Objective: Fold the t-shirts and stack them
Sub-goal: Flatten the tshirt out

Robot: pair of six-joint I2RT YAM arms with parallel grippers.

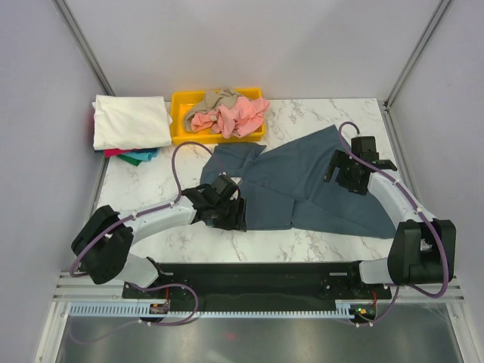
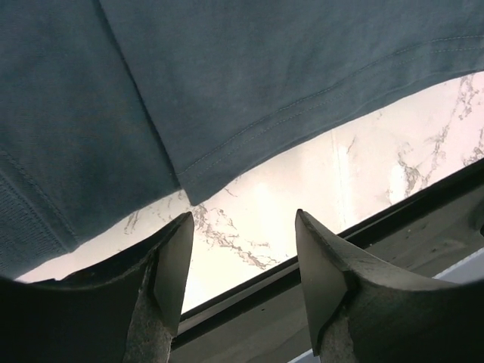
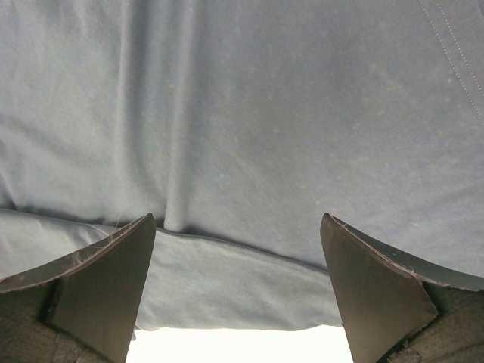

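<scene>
Your slate-blue t-shirt point(image 1: 302, 181) lies spread just in front of the yellow bin point(image 1: 178, 125); left gripper point(image 2: 242, 223) gapes empty at the hem farthest from that bin; right gripper point(image 3: 236, 223) hangs over the cloth, jaws wide apart, holding nothing.

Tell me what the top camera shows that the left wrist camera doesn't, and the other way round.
Only the top view: the yellow bin holding a salmon-pink shirt, the folded stack topped by a cream-white shirt, and the right gripper. Only the left wrist view: hem stitching on the slate-blue shirt, and nothing between the left gripper's open fingers. Both: that shirt on the marble table, and the left gripper.
</scene>
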